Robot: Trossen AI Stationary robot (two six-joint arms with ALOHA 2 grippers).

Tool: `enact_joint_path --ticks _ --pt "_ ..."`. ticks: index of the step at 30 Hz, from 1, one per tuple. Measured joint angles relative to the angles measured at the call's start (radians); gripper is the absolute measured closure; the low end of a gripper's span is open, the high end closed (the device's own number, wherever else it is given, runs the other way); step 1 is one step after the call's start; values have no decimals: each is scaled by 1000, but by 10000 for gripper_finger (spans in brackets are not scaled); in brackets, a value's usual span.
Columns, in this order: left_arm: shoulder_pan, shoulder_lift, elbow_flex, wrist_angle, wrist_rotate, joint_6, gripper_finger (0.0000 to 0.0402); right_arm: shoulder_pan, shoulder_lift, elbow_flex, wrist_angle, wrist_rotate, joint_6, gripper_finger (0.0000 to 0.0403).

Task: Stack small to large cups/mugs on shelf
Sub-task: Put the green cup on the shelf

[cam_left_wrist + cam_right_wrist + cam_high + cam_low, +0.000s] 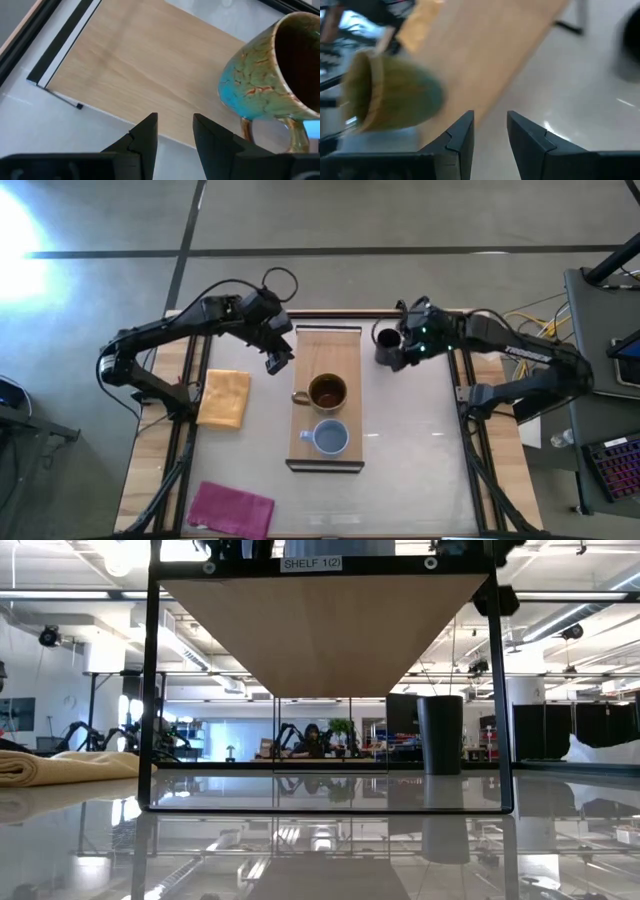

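We see a glossy white worktop in an open lab: three cups, one shelf, two cloths; both grippers, left and right, are slightly open and empty.

The light-wood shelf carries the upright mustard-brown mug at its middle and the light-blue cup toward its near end. The black cup stands upright on the table, just beside the shelf's far right corner.
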Motion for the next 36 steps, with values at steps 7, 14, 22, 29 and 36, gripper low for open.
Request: enact_joint_path --ticks 7,14,22,29,36 --pt "-8 -1 -27 31 3 -2 292 169 5 24 72 13 103 293" --pt "-17 -3 -24 39 3 -2 292 308 51 21 203 86 198 293" --pt "-20 -7 -24 55 3 33 292 396 136 20 457 145 324 293" --pt "-21 -7 -29 79 1 71 292 500 185 20 593 205 432 294" --pt "-20 -7 -29 141 0 107 292 586 223 19 594 370 570 294"
